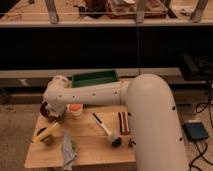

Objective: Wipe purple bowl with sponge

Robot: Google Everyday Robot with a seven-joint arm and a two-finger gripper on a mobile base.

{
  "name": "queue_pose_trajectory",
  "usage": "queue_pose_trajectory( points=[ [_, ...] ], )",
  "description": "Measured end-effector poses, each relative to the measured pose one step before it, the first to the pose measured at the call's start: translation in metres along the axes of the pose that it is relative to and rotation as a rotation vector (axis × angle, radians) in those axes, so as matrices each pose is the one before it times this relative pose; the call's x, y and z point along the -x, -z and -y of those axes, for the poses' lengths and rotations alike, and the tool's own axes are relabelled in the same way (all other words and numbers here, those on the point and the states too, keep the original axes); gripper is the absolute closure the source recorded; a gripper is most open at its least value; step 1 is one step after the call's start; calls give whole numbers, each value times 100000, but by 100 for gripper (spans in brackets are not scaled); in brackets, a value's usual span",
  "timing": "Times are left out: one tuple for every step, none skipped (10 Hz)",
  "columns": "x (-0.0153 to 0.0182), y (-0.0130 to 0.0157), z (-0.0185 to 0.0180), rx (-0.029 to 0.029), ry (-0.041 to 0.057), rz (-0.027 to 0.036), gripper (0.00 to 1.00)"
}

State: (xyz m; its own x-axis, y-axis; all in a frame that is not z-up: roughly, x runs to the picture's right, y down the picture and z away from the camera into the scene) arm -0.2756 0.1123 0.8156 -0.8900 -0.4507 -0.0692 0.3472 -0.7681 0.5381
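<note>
The purple bowl [45, 110] shows as a dark maroon patch at the table's far left edge, mostly hidden by my arm. My gripper [51, 116] hangs down from the white wrist [58, 93], right over or beside that bowl. A yellow oblong piece lies over a dark round thing just in front of the gripper, apart from it.
A white cup with orange inside [75, 109] stands right of the bowl. A green tray [95, 78] sits at the back of the wooden table [95, 150]. A grey cloth [67, 148], a brush [105, 128] and a brown bar [123, 123] lie in front. My big white arm link [152, 125] covers the table's right side.
</note>
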Motion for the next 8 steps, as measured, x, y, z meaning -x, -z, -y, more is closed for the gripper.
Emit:
queue_pose_trajectory(
  points=[
    [-596, -203, -613, 1213, -936, 30, 97],
    [-516, -168, -632, 854, -888, 126, 97],
    [-522, -186, -570, 765, -796, 438, 97],
    [-663, -308, -385, 468, -692, 692, 97],
    [-727, -432, -104, 80, 15, 604, 97],
    [-579, -359, 144, -407, 201, 442, 97],
    [-458, -246, 95, -309, 409, -41, 97],
    [-594, -410, 713, -1529, 1403, -170, 97]
  ],
)
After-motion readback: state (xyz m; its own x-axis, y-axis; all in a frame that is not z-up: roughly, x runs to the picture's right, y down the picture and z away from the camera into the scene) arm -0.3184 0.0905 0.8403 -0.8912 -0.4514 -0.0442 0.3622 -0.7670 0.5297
